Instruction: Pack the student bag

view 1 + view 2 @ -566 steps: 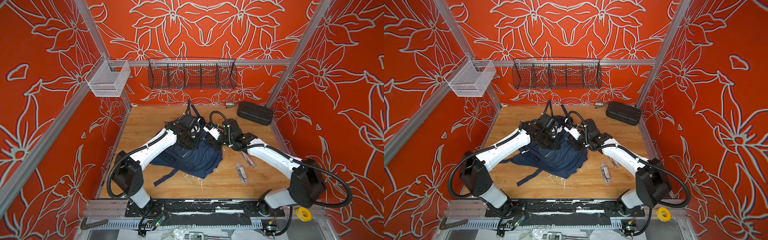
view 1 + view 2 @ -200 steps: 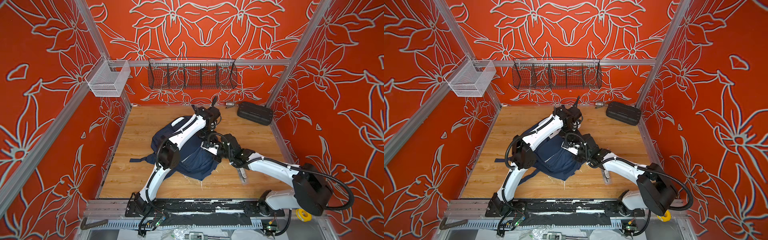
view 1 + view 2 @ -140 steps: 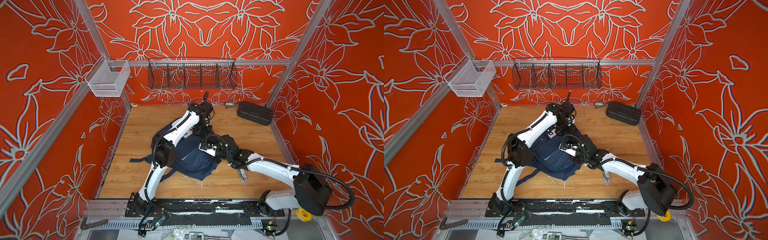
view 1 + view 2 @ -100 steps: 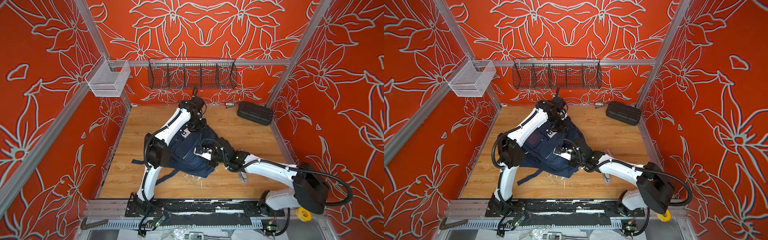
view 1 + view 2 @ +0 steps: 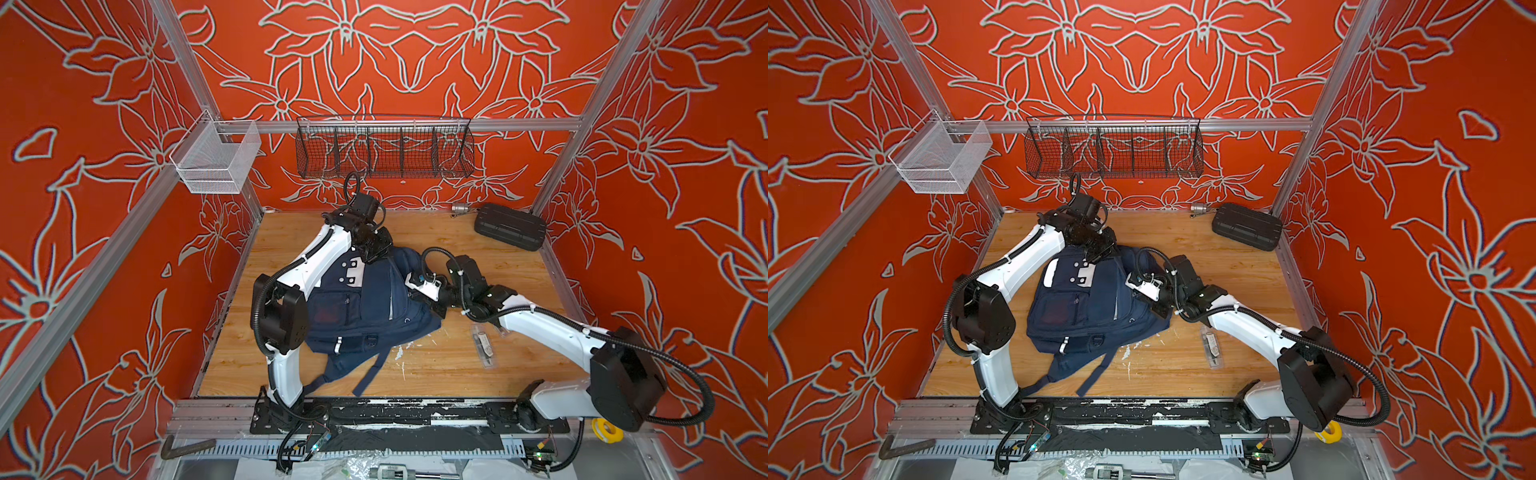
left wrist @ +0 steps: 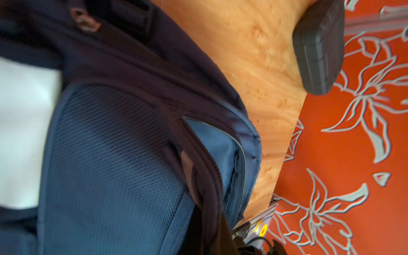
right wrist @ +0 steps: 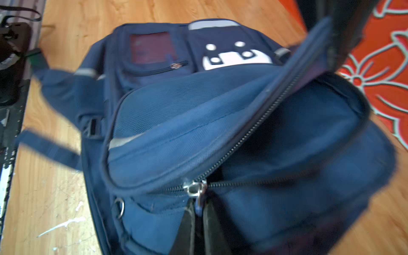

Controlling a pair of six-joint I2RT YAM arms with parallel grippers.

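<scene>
The student bag, a navy backpack with white patches, lies front up mid-table, straps trailing toward the front rail. My left gripper is at the bag's far end, shut on the fabric edge of the opening flap and holding it up. My right gripper is at the bag's right side, shut on the blue zipper pull. In the right wrist view its fingers press together below the slider, and the main compartment gapes open and dark.
A black ribbed hard case lies at the back right corner, a small metal piece beside it. A clear packet lies right of the bag. A black wire basket hangs on the back rail and a white mesh basket on the left rail.
My left gripper has swung slightly left, and the bag is in about the same place. The right gripper kept its hold on the zipper pull.
</scene>
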